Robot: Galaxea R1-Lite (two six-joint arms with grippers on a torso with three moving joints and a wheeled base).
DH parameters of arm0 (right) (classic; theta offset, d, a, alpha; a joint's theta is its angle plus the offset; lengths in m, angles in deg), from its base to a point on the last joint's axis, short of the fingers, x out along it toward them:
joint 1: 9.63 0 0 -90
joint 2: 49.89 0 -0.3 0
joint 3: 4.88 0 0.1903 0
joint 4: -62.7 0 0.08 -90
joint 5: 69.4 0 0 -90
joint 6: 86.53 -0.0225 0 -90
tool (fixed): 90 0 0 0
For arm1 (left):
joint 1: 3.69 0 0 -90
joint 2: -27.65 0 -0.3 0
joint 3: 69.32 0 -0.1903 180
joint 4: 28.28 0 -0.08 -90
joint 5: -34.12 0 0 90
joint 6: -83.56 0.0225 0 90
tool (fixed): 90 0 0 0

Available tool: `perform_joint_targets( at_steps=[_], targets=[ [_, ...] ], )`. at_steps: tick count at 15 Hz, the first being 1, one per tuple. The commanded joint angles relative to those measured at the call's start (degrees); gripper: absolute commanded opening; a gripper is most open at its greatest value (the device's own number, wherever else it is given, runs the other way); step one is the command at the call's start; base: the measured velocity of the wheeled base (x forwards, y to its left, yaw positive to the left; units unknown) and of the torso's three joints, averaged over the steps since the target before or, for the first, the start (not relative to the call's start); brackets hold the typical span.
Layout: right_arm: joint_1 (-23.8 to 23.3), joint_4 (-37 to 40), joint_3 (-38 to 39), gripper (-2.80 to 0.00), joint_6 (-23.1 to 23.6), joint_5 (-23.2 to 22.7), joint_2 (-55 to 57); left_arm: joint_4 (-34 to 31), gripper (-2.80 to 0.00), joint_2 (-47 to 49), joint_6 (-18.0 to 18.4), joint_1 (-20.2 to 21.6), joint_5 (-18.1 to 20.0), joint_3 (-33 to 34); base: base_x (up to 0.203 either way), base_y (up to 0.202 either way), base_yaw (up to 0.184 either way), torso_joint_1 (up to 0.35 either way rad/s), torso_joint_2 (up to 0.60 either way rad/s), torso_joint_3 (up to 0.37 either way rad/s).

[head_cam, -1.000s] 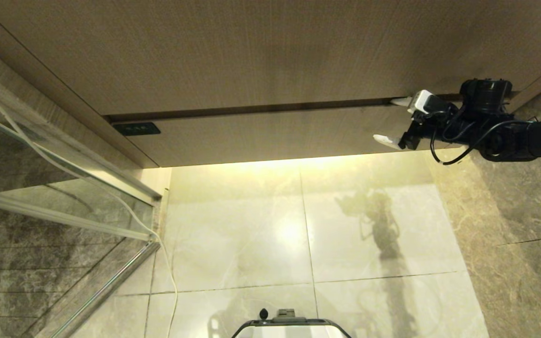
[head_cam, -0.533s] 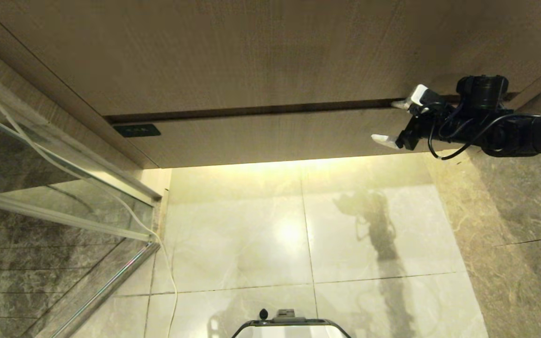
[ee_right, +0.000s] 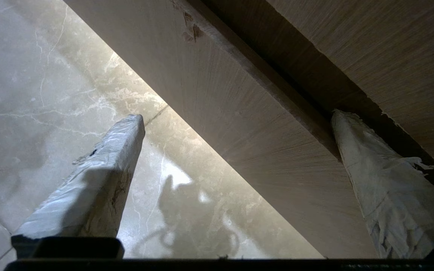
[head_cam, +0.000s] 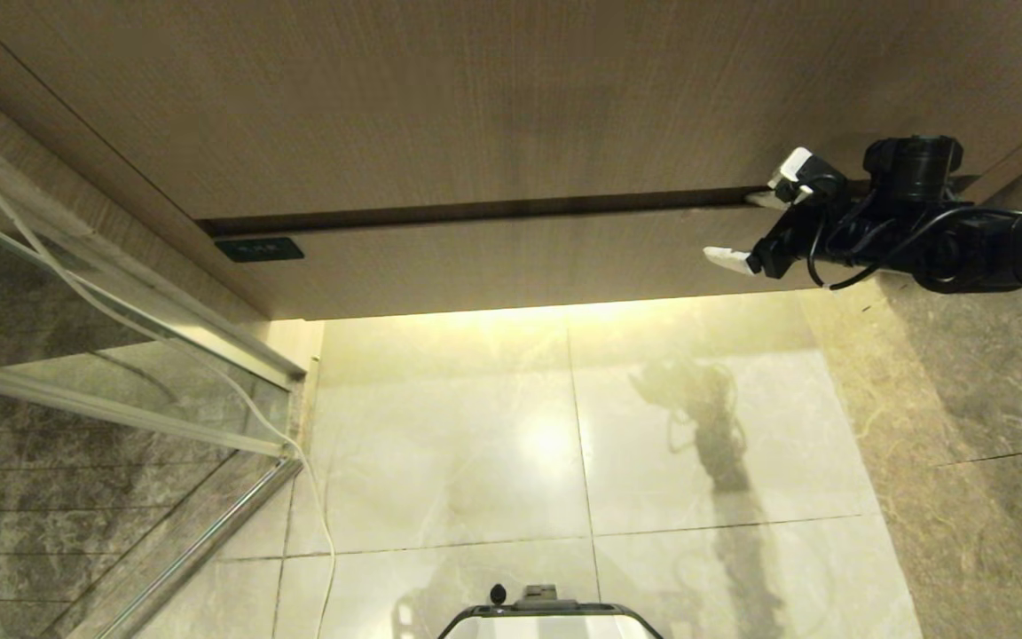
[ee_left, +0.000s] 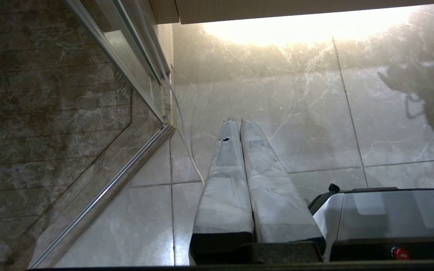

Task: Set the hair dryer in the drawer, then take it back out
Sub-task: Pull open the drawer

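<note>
Right gripper (head_cam: pixel 740 229): at the right end of the wide, shallow light-wood drawer (head_cam: pixel 511 257); jaws released and spread wide, grasping nothing.
Right fingers: two white-wrapped fingers (ee_right: pixel 100 177); one tip lies at the dark gap along the drawer's top edge, the other hangs in front of the drawer's lower edge, so the drawer front sits between the jaws.
Drawer state: closed, its plain handle-less front flush under the taller plain wood panel (head_cam: pixel 440 98); only a thin dark gap separates the two.
Small black label (head_cam: pixel 259 248): on the drawer front, at the end far from the right jaws.
Hair dryer: in none of the views; its place cannot be told.
Left gripper (ee_left: pixel 239 124): parked low, well apart from the drawer, pointing at the pale glossy marble floor tiles (head_cam: pixel 564 444); jaws clenched, the two wrapped fingers (ee_left: pixel 224 180) pressed together with nothing between them.
Robot base (ee_left: pixel 386 214): grey housing with a small red button, just beside the left jaws.
Glass shower partition with metal rail (head_cam: pixel 121 417): on the left jaws' side, with a thin white cable (head_cam: pixel 298 453) trailing down onto the floor beside it.
</note>
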Motion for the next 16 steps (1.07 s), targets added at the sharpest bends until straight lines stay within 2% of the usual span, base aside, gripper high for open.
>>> perform_joint_targets(
  at_steps=[1, 6, 13, 16],
  targets=[
    [0.5, 0.1, 0.8, 0.0, -0.7, 0.3, -0.3, 0.0, -2.8, 0.0, 0.0, 0.0, 0.0, 0.0, 0.0, 0.0, 0.0, 0.0, 0.0, 0.0],
    [1.4, 1.7, 4.3, 0.0, -7.0, 4.2, -2.4, 0.0, -2.8, 0.0, 0.0, 0.0, 0.0, 0.1, 0.0, 0.0, 0.0, 0.0, 0.0, 0.0],
    [2.3, 5.6, 6.5, 0.0, -7.2, 4.4, -5.7, 0.0, -2.8, 0.0, 0.0, 0.0, 0.0, 0.1, 0.0, 0.0, 0.0, 0.0, 0.0, 0.0],
    [2.2, 9.3, 13.3, 0.0, -7.3, 4.3, -11.5, 0.0, -2.8, 0.0, 0.0, 0.0, 0.0, 0.1, 0.0, 0.0, 0.0, 0.0, 0.0, 0.0]
  ],
)
